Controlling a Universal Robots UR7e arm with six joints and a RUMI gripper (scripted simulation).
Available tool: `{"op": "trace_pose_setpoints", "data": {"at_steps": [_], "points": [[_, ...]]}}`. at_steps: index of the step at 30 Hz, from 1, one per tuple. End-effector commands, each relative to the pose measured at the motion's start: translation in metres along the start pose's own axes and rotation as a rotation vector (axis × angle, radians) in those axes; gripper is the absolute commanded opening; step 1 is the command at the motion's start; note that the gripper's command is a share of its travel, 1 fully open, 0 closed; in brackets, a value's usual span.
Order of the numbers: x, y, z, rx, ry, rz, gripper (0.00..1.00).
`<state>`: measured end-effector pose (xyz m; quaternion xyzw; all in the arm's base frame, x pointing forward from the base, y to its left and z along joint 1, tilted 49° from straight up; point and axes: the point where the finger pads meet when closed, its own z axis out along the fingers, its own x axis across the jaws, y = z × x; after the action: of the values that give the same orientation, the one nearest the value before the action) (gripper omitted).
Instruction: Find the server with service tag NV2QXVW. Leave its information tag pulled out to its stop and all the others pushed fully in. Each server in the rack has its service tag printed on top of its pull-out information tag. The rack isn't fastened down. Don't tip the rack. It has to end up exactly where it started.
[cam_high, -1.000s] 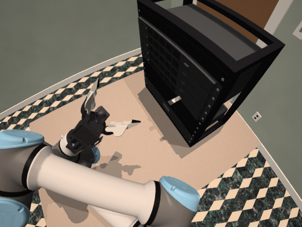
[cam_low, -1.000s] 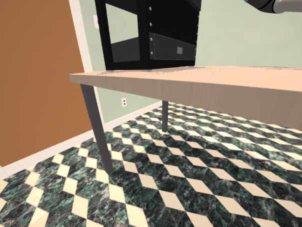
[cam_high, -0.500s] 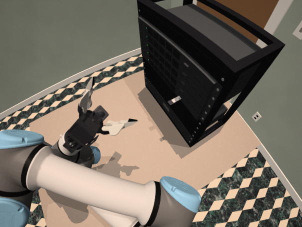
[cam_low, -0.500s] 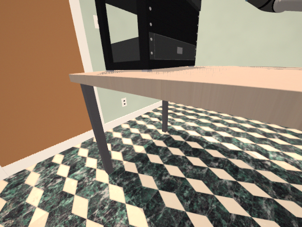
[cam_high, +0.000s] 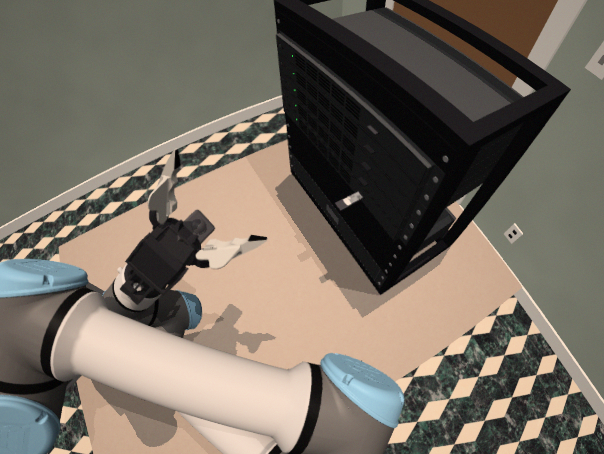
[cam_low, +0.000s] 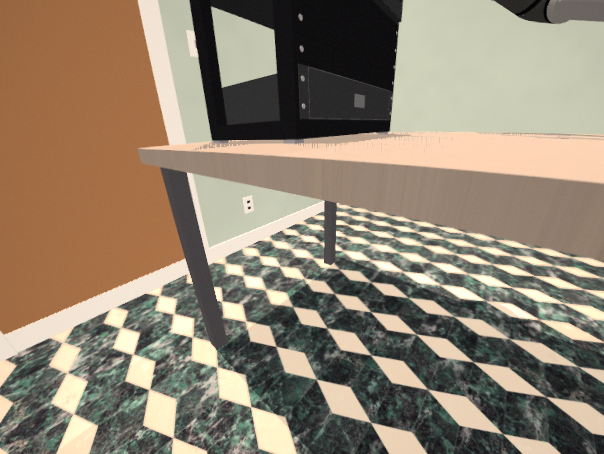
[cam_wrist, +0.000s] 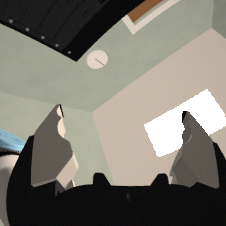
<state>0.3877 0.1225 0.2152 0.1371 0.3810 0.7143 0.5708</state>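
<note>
While my pincer (cam_high: 212, 200) (cam_wrist: 123, 107) hangs apart from the rack, its jaws stand wide and released, with nothing between them. I see the black rack (cam_high: 462, 117) (cam_low: 287, 75) upright on the counter (cam_high: 295, 320) (cam_low: 370, 155), near its far end. One information tag (cam_high: 349, 200) sticks out low on the rack's front, pale on top; its print is too small for me to read, so I cannot tell whether it belongs to NV2QXVW. Above it, I make out darker tabs on the server fronts, but not how far in each sits. Green lights (cam_high: 295, 90) run down the opposite side of the front. From the wrist, I see a round white disc (cam_wrist: 97, 59) on the wall, between the rack and the pincer.

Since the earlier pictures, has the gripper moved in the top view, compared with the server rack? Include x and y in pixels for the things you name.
Yes: the gripper (cam_high: 220, 195) (cam_wrist: 123, 107) has moved slightly away from the server rack (cam_high: 370, 70) (cam_low: 288, 75) (cam_wrist: 76, 50).
</note>
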Motion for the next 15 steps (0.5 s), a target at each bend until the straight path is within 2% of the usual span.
{"op": "trace_pose_setpoints", "data": {"at_steps": [1,15], "points": [[0.009,0.006,0.0,-0.019,0.025,-0.03,1.0],[0.022,0.013,-0.003,-0.05,0.062,-0.082,1.0]]}}
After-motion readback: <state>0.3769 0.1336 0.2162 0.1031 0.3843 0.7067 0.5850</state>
